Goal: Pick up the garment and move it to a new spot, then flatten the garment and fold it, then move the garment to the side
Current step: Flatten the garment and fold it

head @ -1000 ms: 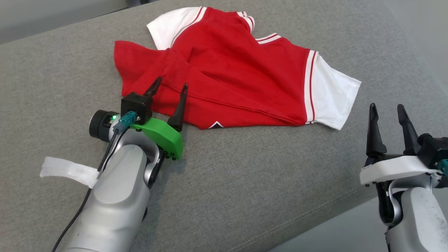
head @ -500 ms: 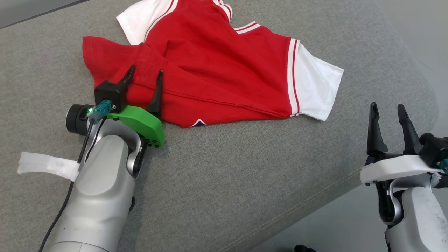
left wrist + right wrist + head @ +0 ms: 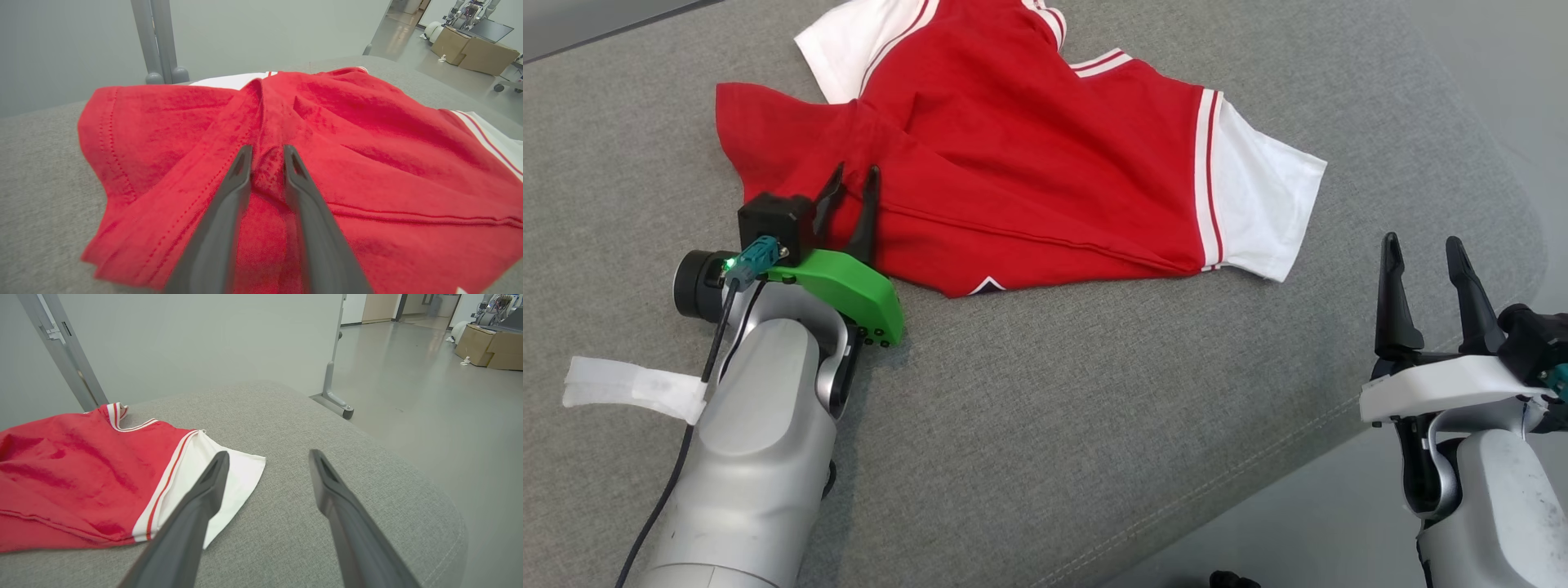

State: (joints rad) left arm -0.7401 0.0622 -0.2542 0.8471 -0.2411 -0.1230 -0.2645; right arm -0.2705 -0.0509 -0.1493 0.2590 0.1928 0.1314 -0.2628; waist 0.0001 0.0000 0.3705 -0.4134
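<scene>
The garment (image 3: 1045, 163) is a red shirt with white sleeves, lying crumpled on a grey cushion (image 3: 1054, 408). My left gripper (image 3: 856, 171) sits over its near left part. In the left wrist view the left gripper (image 3: 267, 150) has its two dark fingers drawn close, pinching a raised ridge of the red garment (image 3: 367, 134). My right gripper (image 3: 1421, 242) stands open just inside the cushion's right front edge, holding nothing. In the right wrist view the right gripper (image 3: 268, 454) points toward the garment (image 3: 81, 465), whose white sleeve lies just beyond its left finger.
The cushion's rounded edge runs diagonally at the lower right, with grey floor (image 3: 1339, 523) beyond it. A strip of white tape (image 3: 629, 384) hangs off my left arm's cable. Metal posts (image 3: 157, 41) stand behind the cushion; cardboard boxes (image 3: 486, 351) sit far off.
The camera shifted a second ago, moving the whole picture left. Since half a second ago, my left gripper's fingers have drawn together on a fold of the shirt. The right arm is unchanged.
</scene>
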